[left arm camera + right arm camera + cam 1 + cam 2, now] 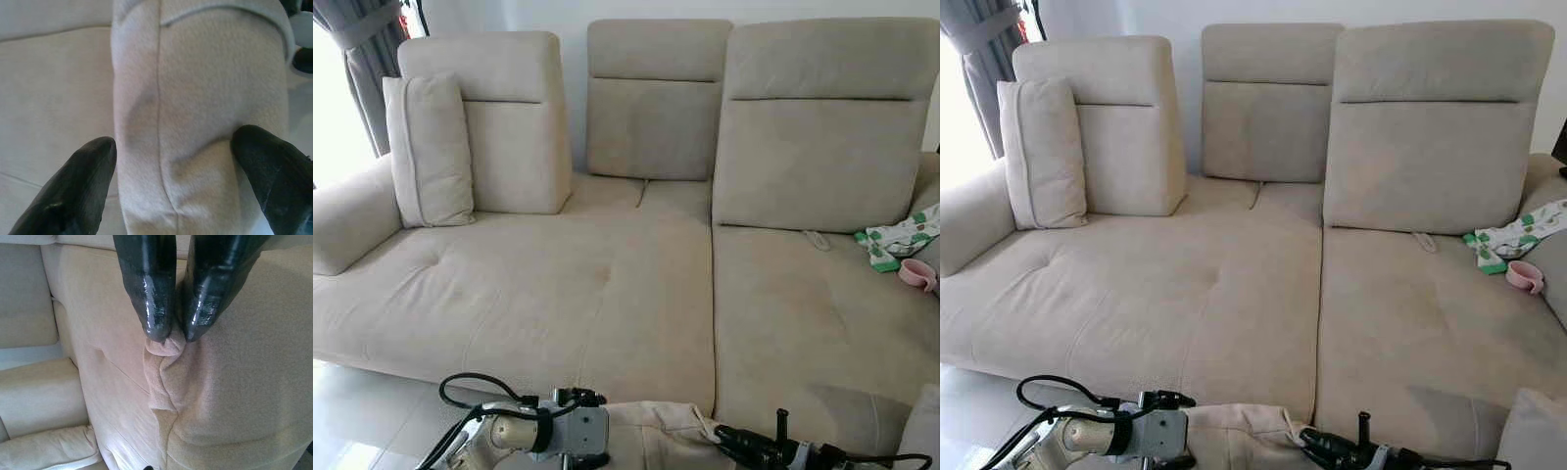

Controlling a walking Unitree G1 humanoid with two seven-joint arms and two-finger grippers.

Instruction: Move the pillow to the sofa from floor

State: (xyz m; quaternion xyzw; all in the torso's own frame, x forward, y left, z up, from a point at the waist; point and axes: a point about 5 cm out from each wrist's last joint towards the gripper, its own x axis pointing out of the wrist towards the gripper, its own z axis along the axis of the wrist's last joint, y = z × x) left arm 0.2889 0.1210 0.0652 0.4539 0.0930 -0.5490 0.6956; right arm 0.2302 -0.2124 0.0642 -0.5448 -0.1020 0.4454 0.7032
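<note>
Pillow (656, 431): held low in front of the beige sofa (607, 284), between both arms, at the seat's front edge.
Left gripper (171, 156): fingers spread wide, around the pillow's edge.
Right gripper (172, 335): fingers pressed together, a fold of pillow fabric pinched at the tips.
Sofa: second cushion (429, 147) leaned upright at the left backrest; green-patterned cloth (896, 240) and pink cup (918, 274) lie at the right end.

Pillow (651, 431): we see just its top, bottom edge cuts it.
Pink object (918, 274): too small to tell.
Patterned cloth (898, 242): we lose it at the edge.
</note>
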